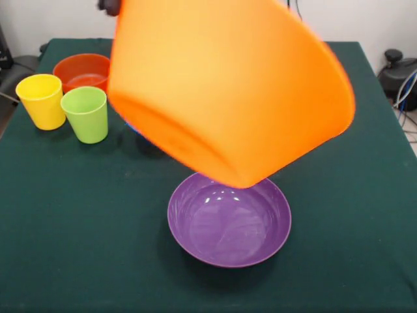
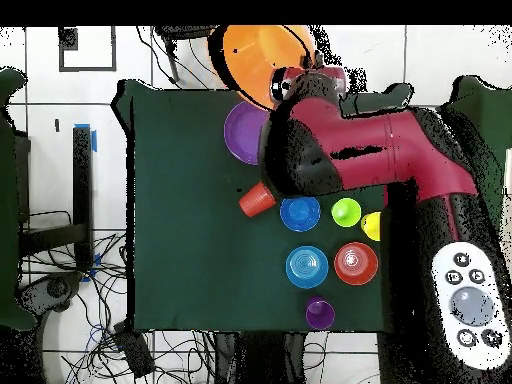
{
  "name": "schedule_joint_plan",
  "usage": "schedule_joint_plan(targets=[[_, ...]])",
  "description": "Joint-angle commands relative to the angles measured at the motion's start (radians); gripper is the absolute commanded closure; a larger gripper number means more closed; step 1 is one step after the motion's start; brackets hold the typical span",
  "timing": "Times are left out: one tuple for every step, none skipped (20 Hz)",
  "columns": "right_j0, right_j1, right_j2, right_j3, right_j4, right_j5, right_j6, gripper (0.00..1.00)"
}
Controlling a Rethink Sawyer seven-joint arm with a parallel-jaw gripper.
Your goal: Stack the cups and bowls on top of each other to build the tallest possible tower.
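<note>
The very large yellow-orange bowl hangs tilted in the air above the wide purple bowl, which rests on the green cloth. My gripper is shut on the big bowl's rim; only a dark bit of the gripper shows in the front view. A yellow cup and a lime green cup stand upright side by side. In the overhead view an orange-red cup seems to lie on its side by the arm, and a purple cup stands alone.
A small orange bowl sits behind the two cups. A dark blue bowl and a light blue bowl stand mid-table. The red arm covers part of the table. Cables lie around the table's edges.
</note>
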Motion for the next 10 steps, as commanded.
schedule_joint_plan(targets=[[0.066, 0.085, -0.159, -0.081, -0.11, -0.11, 0.091, 1.0], [0.088, 0.091, -0.196, -0.104, -0.139, -0.136, 0.09, 1.0], [0.092, 0.095, -0.208, -0.114, -0.142, -0.147, 0.086, 1.0], [0.128, 0.108, -0.271, -0.147, -0.168, -0.188, 0.107, 1.0], [0.145, 0.116, -0.304, -0.163, -0.171, -0.207, 0.117, 1.0], [0.201, 0.146, -0.403, -0.205, -0.175, -0.263, 0.155, 1.0], [0.239, 0.167, -0.474, -0.232, -0.164, -0.296, 0.175, 1.0], [0.333, 0.236, -0.66, -0.291, -0.099, -0.387, 0.213, 1.0], [0.366, 0.268, -0.739, -0.305, -0.037, -0.436, 0.201, 1.0], [0.394, 0.311, -0.819, -0.304, 0.055, -0.493, 0.175, 1.0]])
